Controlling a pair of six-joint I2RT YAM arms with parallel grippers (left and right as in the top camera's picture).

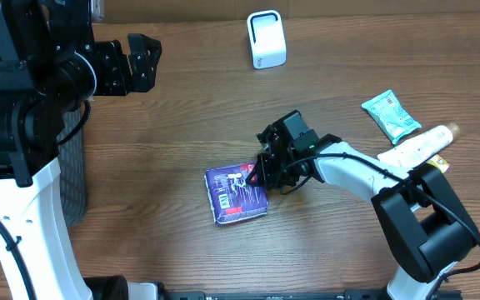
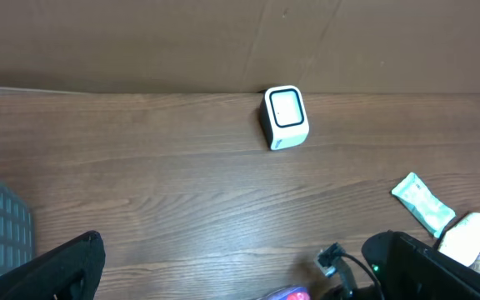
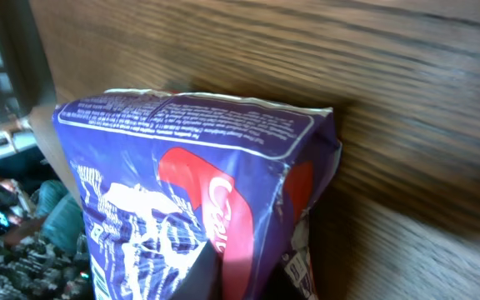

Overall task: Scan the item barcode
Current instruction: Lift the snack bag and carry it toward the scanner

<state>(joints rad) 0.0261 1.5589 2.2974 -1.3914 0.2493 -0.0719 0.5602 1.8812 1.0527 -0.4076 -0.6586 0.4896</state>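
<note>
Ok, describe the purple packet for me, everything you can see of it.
The purple packet is a glossy, crinkled plastic pouch with a sealed end seam, a red logo patch, white artwork and fine white print. It lies on the wooden table, around the middle and slightly skewed. The right gripper is shut on its right edge near the upper corner. Nothing else touches it.
</note>
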